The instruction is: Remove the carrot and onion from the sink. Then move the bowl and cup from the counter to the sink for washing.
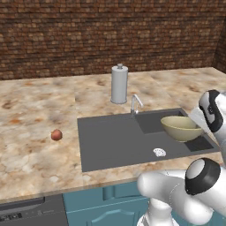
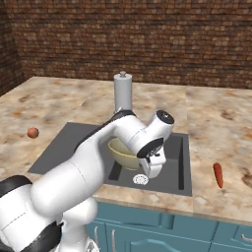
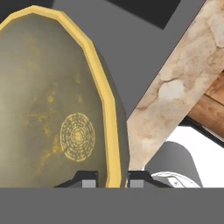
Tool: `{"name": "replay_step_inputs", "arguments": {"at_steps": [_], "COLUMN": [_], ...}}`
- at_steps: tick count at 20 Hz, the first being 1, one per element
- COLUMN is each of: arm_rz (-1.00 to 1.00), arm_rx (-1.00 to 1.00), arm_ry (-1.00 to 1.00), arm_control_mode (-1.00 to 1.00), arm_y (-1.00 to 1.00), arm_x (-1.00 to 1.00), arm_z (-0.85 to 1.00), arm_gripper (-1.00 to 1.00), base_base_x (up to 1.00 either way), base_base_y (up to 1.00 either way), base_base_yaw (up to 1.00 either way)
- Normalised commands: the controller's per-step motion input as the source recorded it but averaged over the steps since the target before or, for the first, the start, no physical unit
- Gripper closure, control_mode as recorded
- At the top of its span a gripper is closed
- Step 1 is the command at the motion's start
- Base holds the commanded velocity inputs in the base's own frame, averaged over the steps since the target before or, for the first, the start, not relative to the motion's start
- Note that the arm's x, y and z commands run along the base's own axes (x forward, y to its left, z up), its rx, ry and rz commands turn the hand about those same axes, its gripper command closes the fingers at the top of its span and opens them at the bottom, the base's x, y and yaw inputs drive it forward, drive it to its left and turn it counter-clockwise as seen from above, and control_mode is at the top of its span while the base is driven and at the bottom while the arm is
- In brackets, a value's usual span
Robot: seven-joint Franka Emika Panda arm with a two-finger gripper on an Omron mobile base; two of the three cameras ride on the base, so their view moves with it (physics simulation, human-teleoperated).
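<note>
Brick wall backs a beige marbled counter (image 1: 39,128) over teal cabinets. From the left base camera, a dark grey sink (image 1: 110,141) is set into the worktop, with a small silver faucet (image 1: 135,105) and a grey canister (image 1: 119,84) behind it. The onion (image 1: 56,135) sits out on the stone, left of the sink. The bowl (image 1: 181,128) hangs over the deeper basin at the sink's right end, with the white drain (image 1: 160,152) just in front of it.

From the right base camera, the white arm reaches over the sink and the bowl (image 2: 123,153) shows beneath its wrist, above the basin. The carrot (image 2: 218,175) lies on the counter to the right, its long axis running roughly front to back.

From the hand camera, the gripper (image 3: 111,180) pinches the bowl's yellow rim (image 3: 109,127) narrowly, one fingertip inside the wall and one outside. The bowl extends away from the fingers, its rim edge running straight out from them over the dark sink floor. Lowering it into the basin looks like the step in hand; no cup can be made out.
</note>
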Motion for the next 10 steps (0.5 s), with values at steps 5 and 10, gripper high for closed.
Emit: {"name": "replay_step_inputs", "arguments": {"at_steps": [5, 10], "arm_rz": [0.04, 0.07], "arm_rx": [0.00, 0.00], "arm_ry": [-0.01, -0.11], "arm_control_mode": [-1.00, -1.00], "arm_y": [-0.06, -0.06], "arm_x": [0.34, 0.28], "arm_z": [-0.23, -0.24], "arm_gripper": [1.00, 1.00], "base_base_x": [0.00, 0.00], "base_base_y": [0.00, 0.00], "base_base_yaw": [0.00, 0.00]}}
